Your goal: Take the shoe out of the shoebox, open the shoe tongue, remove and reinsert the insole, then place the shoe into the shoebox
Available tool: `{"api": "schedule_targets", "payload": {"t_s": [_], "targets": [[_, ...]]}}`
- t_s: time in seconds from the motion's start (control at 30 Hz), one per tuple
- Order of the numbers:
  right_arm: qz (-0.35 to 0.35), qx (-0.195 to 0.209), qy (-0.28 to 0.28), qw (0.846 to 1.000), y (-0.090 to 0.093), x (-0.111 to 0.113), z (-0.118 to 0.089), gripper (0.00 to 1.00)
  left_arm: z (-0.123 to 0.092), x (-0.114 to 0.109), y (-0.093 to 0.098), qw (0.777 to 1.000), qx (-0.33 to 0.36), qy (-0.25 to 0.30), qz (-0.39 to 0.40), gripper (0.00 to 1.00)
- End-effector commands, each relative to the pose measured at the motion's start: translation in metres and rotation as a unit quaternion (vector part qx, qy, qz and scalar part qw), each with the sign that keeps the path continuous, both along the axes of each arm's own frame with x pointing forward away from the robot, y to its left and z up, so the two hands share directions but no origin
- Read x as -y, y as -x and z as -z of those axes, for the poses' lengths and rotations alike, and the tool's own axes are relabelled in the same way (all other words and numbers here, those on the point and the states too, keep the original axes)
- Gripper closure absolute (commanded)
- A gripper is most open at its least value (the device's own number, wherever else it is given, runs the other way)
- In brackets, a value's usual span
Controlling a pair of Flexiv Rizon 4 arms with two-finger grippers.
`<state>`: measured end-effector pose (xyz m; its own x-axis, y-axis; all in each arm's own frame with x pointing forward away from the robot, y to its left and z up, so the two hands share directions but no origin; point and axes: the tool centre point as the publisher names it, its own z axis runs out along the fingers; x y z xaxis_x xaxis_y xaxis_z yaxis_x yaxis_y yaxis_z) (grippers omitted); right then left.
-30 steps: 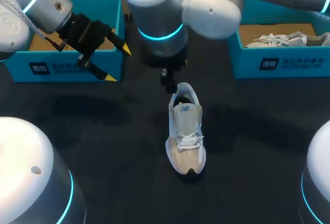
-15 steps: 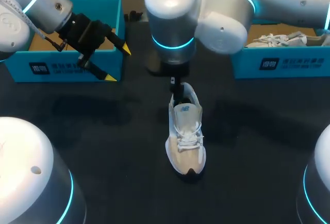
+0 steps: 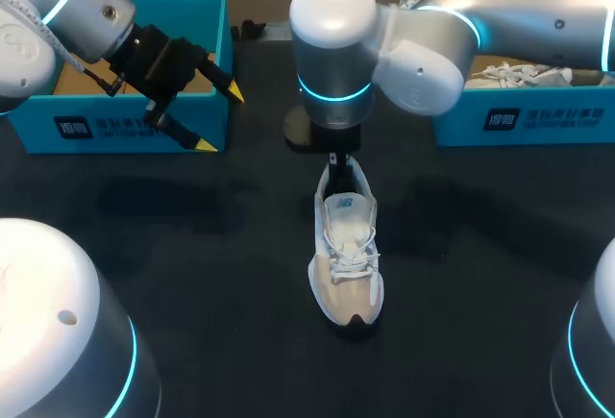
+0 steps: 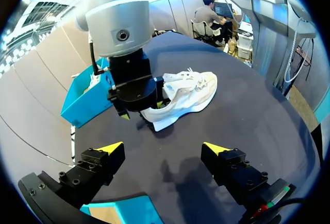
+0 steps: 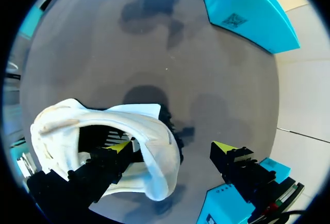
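A white and beige sneaker [image 3: 346,255] lies on the dark table, toe toward me; the left wrist view shows it [image 4: 188,91] lying ahead of that gripper. My right arm reaches in over its heel. In the right wrist view the right gripper [image 5: 171,147] is open, one finger inside the shoe's mouth and the other outside behind the heel, with the heel wall [image 5: 160,147] between them. In the head view only a dark finger [image 3: 334,161] shows at the heel. My left gripper [image 3: 220,120] hangs open and empty beside the left shoebox [image 3: 125,125].
A second blue shoebox [image 3: 519,120] at the back right holds another white shoe [image 3: 509,74]. The right arm's wrist [image 4: 129,80] stands between the left gripper [image 4: 162,148] and the sneaker's heel. Dark table surface lies around the sneaker.
My right arm has swung rightward and come down, bringing its gripper from beside the heel onto the shoe's heel opening. The left arm and the sneaker have not moved.
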<state>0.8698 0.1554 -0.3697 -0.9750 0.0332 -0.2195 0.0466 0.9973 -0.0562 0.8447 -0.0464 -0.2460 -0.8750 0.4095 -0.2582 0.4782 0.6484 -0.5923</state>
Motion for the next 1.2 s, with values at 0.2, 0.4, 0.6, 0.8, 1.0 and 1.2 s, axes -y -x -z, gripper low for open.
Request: {"api": "schedule_targets", "payload": {"t_s": [0.2, 0.4, 0.6, 0.8, 1.0, 1.2], "targets": [[0.000, -0.009, 0.000, 1.000, -0.005, 0.008, 0.010, 0.56, 0.000, 0.000, 0.001, 1.000, 0.001, -0.001, 0.000, 0.00], [0.002, -0.017, 0.006, 1.000, -0.004, 0.005, 0.017, 0.67, 0.000, 0.000, 0.001, 1.000, 0.001, -0.001, 0.000, 0.00], [0.011, -0.018, 0.012, 1.000, -0.002, 0.006, 0.021, 1.00, 0.000, 0.000, 0.001, 1.000, 0.001, -0.001, 0.000, 0.00], [0.030, -0.004, 0.011, 0.999, -0.002, 0.008, 0.023, 1.00, 0.000, 0.000, 0.001, 1.000, 0.001, -0.001, 0.000, 0.00], [0.030, -0.001, 0.011, 0.999, 0.002, 0.006, 0.008, 1.00, 0.000, 0.000, 0.001, 1.000, 0.001, -0.001, 0.000, 0.00], [0.009, -0.010, 0.004, 1.000, 0.009, 0.000, -0.033, 1.00, 0.000, 0.000, 0.001, 1.000, 0.001, -0.001, 0.000, 0.00]]}}
